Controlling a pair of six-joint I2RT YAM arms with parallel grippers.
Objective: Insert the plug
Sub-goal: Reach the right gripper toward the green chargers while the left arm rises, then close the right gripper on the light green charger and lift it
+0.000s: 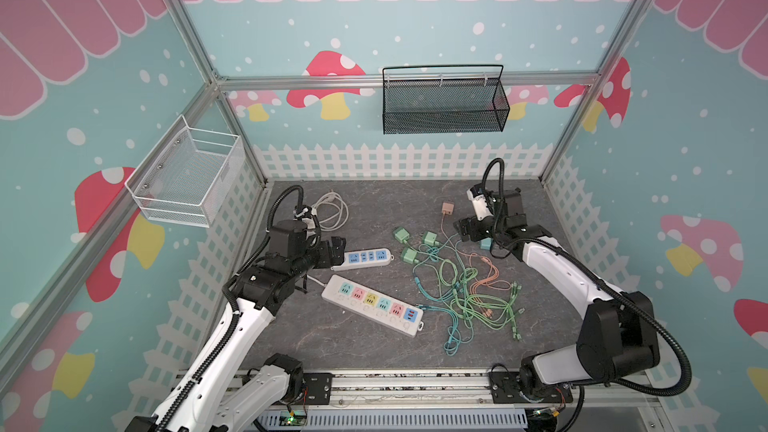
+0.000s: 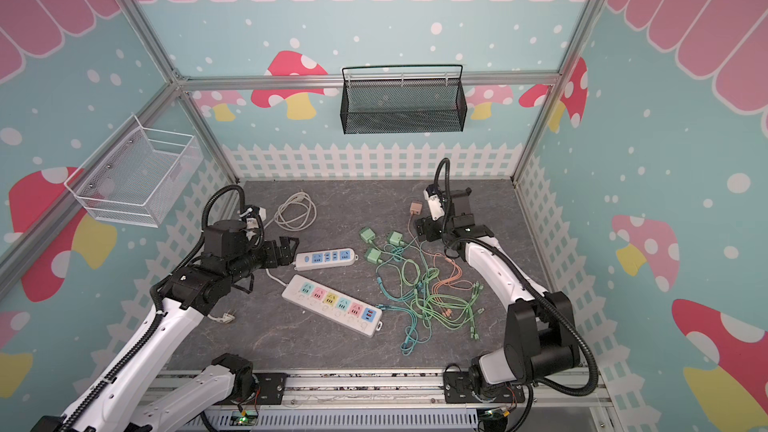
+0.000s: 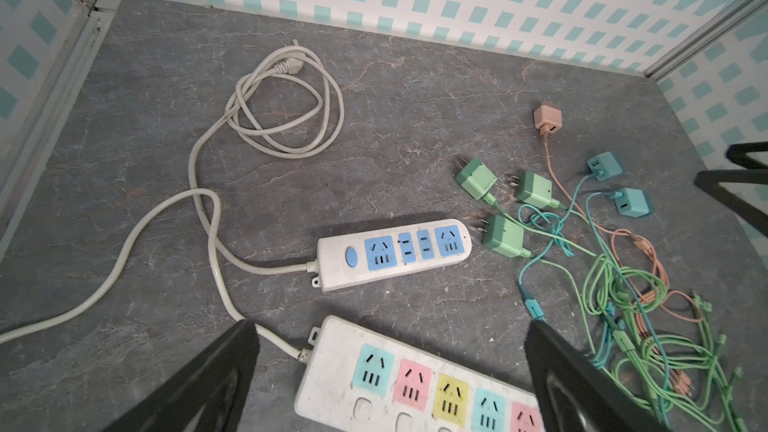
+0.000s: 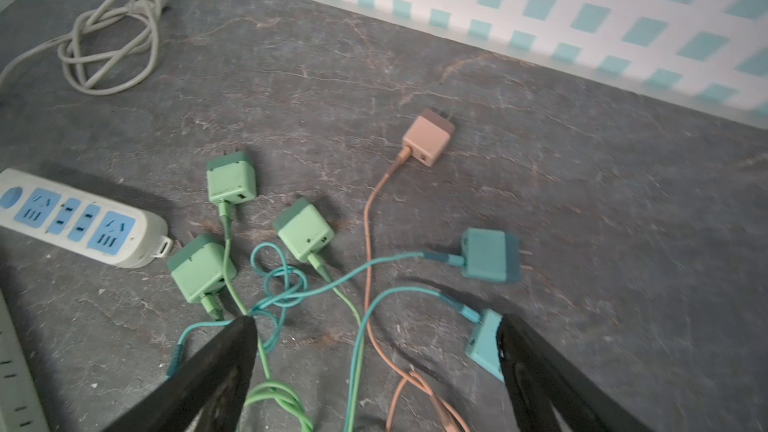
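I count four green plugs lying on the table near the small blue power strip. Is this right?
Only the count is wrong: three green plugs lie on the table near the small blue power strip, as the left wrist view shows.

You see a matt, veined, stone-look tabletop (image 3: pixel 415 76). On it, the small power strip (image 3: pixel 395 253) is smooth white plastic, scuffed. Beside that strip, the green plugs (image 3: pixel 505 236) look like matt plastic. Behind it, the black basket (image 1: pixel 444 105) is metal mesh.
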